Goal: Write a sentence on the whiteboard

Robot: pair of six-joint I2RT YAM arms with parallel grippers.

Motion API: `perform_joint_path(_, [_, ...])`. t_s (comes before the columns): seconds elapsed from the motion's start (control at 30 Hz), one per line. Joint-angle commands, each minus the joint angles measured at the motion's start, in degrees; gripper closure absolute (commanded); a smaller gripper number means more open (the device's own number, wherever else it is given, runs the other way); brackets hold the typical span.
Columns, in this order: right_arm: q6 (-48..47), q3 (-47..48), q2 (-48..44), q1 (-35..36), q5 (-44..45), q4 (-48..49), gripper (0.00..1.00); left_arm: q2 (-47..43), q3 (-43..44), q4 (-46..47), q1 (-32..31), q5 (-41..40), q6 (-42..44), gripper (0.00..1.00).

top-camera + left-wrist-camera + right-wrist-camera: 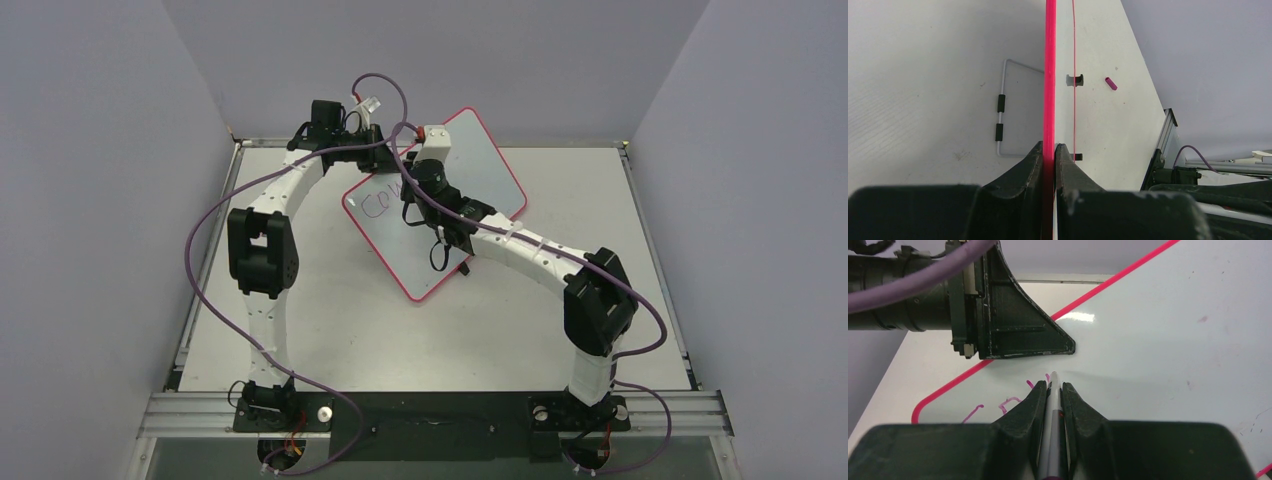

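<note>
Top external view, nearest first: two arm bases sit bolted to a ribbed aluminium rail (pixel 440 405), and two purple cables (pixel 200 280) loop out from them. Beyond the rail lies the desk (pixel 330 330), a matt, pale grey, flat surface with a few scuffs. Both arms, white shells with black joints, curve inward over it and meet at the single whiteboard (pixel 405 260). That board sits in the far middle of the desk, turned corner-on to the bases. It is a glossy white rectangle with rounded corners and a thin pink-red rim. The right claw (pixel 1053 387) is pressed together on one marker (pixel 1052 440), a slim pale barrel held between two black, angular, layered plastic fingers. The marker's tip is at the board's face. Just beside the tip is the sentence (pixel 1010 402), so far only a few looping purple-pink strokes near the board's left corner. The left claw (pixel 1049 146) pinches the board's rim edge-on at its far left side. Left of the rim the left wrist view shows a bent wire bracket (pixel 1003 107) with two black sleeves. To the right of the rim it shows one small magenta cylinder (pixel 1111 83) lying on its side. Plain, smooth lavender-grey walls (pixel 100 150) close the space on three sides.
</note>
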Motion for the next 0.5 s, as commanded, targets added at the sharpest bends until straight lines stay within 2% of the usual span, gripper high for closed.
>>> perform_joint_path(0.0, [-0.6, 4.0, 0.2, -0.7, 0.9, 0.7, 1.00, -2.9, -0.8, 0.8, -1.6, -1.7, 4.3, 1.00])
perform_joint_path(0.47, [-0.3, 4.5, 2.1, -1.2, -0.1, 0.5, 1.00, -3.3, -1.7, 2.1, -1.2, -1.5, 3.5, 1.00])
